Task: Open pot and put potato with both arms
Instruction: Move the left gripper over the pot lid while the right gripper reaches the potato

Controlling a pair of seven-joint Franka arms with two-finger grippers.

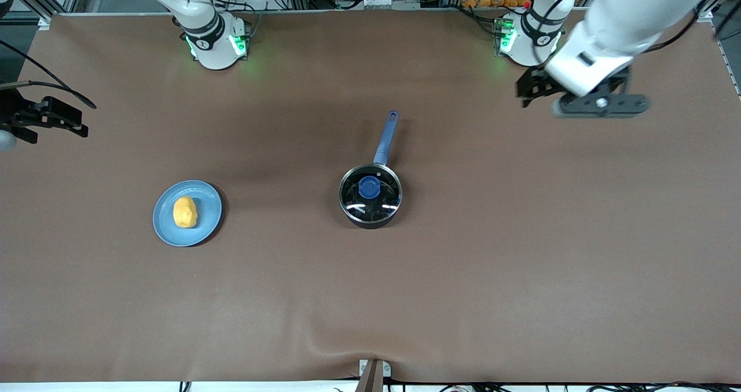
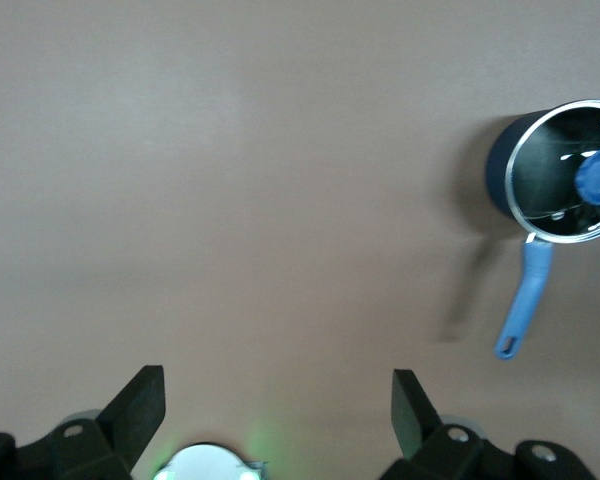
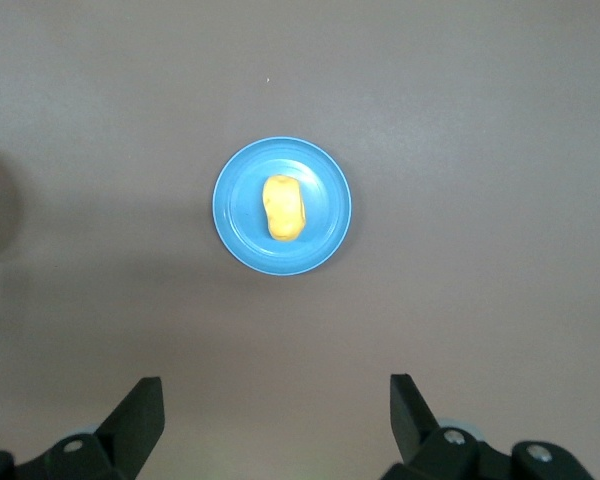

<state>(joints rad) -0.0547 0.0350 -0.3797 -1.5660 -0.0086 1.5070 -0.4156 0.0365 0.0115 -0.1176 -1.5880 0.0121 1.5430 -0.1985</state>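
The black pot (image 1: 370,213) with its long blue handle (image 1: 386,137) stands mid-table, covered by a clear glass lid with a blue knob (image 1: 369,187). It also shows in the left wrist view (image 2: 502,170). The yellow-orange potato (image 1: 185,212) lies on a light-blue plate (image 1: 208,198) toward the right arm's end, and shows in the right wrist view (image 3: 284,208). My left gripper (image 1: 570,98) (image 2: 278,400) is open and empty, up in the air near its base, apart from the pot. My right gripper (image 1: 58,120) is open and empty, high over the table's edge at its own end (image 3: 277,405).
Both arm bases (image 1: 217,41) (image 1: 524,36) glow green along the table's edge farthest from the front camera. A small metal bracket (image 1: 373,374) sits at the nearest edge. Brown table cloth (image 1: 492,253) surrounds the pot and plate.
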